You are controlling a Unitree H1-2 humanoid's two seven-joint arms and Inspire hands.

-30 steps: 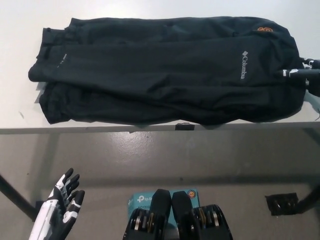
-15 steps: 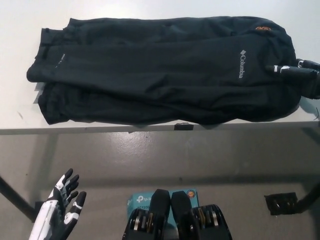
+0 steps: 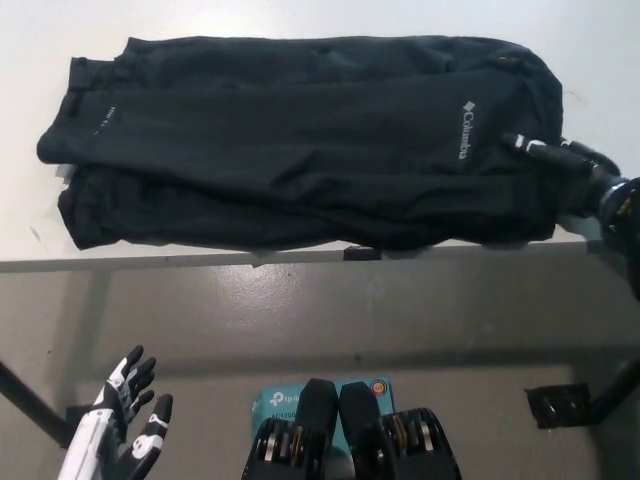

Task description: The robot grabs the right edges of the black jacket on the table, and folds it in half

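The reach for the grasp is in hand; the black jacket [image 3: 300,140] is lying spread across the surface [image 3: 300,20], its lower hem along the front edge. The right hand [image 3: 560,160] is touching the jacket's right edge; its grip cannot be judged. Next it is needing a firm hold, then a lift leftward. The left hand [image 3: 125,430] is resting below, fingers apart, holding nothing.

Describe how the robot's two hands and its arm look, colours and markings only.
The left hand is white over a black palm, with black fingertips and a white forearm shell below it. The right hand is black, its slim fingers carrying small white bands near the tips. It joins a thick black arm through a round wrist piece with small coloured marks, too small to read.
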